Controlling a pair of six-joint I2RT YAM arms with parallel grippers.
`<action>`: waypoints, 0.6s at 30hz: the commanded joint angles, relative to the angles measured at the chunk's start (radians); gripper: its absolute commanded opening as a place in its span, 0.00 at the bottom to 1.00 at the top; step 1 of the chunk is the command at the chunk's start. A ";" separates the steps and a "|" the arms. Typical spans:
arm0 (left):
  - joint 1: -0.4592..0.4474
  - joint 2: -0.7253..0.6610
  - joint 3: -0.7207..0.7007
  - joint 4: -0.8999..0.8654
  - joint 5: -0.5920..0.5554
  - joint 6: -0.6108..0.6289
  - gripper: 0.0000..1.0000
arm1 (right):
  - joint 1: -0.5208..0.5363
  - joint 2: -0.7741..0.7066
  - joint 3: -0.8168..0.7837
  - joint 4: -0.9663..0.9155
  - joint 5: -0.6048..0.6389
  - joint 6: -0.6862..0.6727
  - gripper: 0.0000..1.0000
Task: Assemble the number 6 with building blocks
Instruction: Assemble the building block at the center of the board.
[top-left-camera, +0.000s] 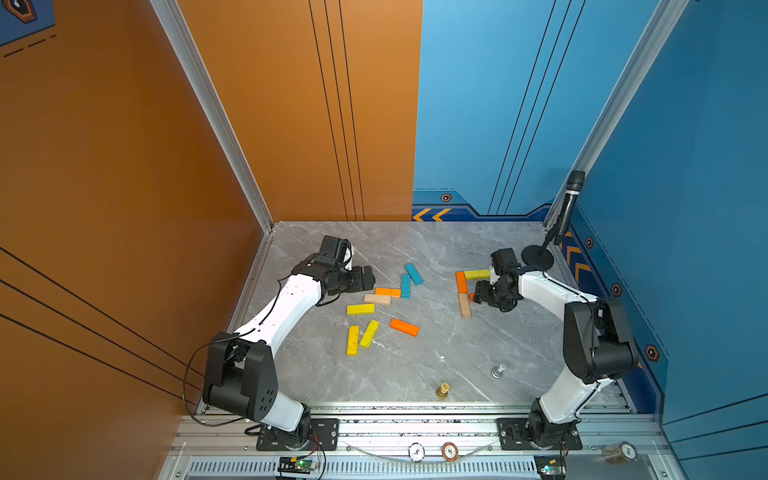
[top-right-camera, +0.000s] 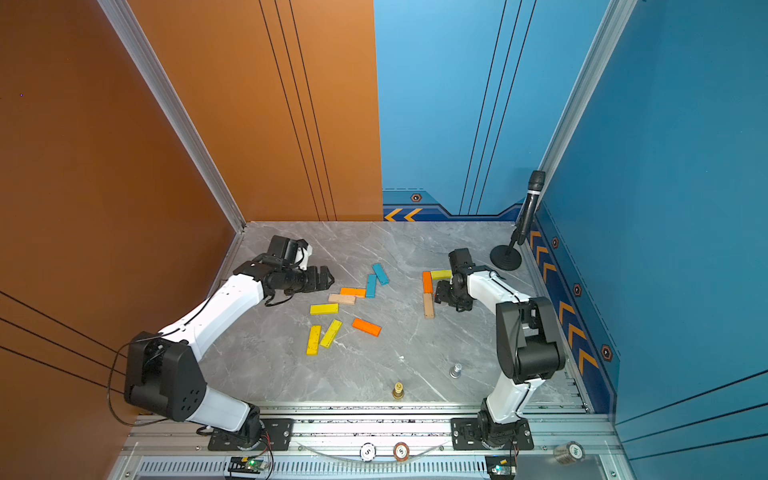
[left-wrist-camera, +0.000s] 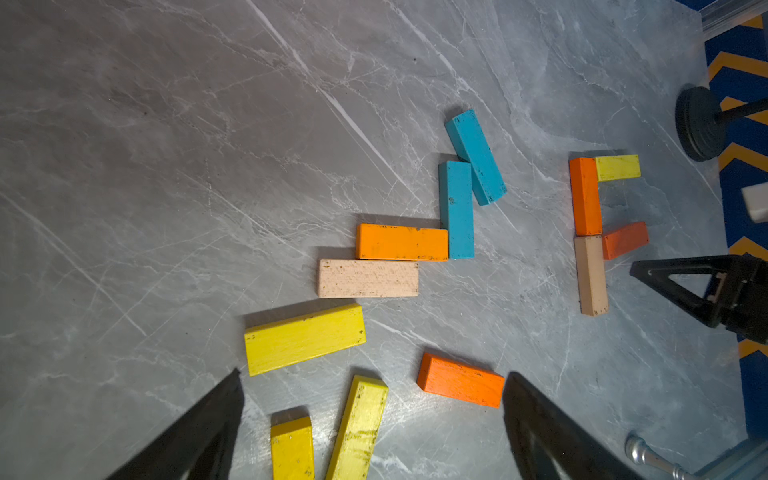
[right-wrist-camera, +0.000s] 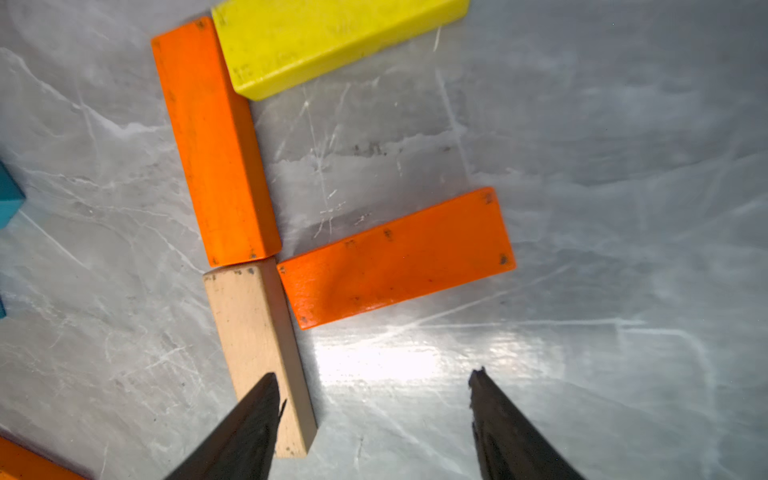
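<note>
Since the skewed orange plank (right-wrist-camera: 395, 257) just ahead of my spread, empty right pincer (right-wrist-camera: 374, 374) looks light, stiff and slick, I'd pinch its long edges mid-length.

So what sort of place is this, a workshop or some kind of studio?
Most likely a robot test booth: two robot arms bolted to a metal rail at the edge of a marble-look table, closed in by an orange wall and a blue wall, with a microphone standing in a corner.

White arm shells (top-left-camera: 291, 303), black joint housings (top-left-camera: 249, 374), looping black cable (top-left-camera: 184, 380), black triangular fingers (left-wrist-camera: 199, 436), screwed base plates (top-left-camera: 326, 430).
</note>
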 joint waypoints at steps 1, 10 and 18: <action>-0.009 -0.005 0.027 -0.024 0.017 0.015 0.97 | -0.036 -0.018 -0.005 0.010 0.066 0.046 0.66; -0.017 -0.016 0.022 -0.026 0.003 0.019 0.97 | -0.052 0.030 0.046 -0.053 0.176 0.001 0.55; -0.021 -0.013 0.025 -0.026 0.008 0.018 0.97 | -0.091 0.071 0.094 -0.011 0.076 0.024 0.56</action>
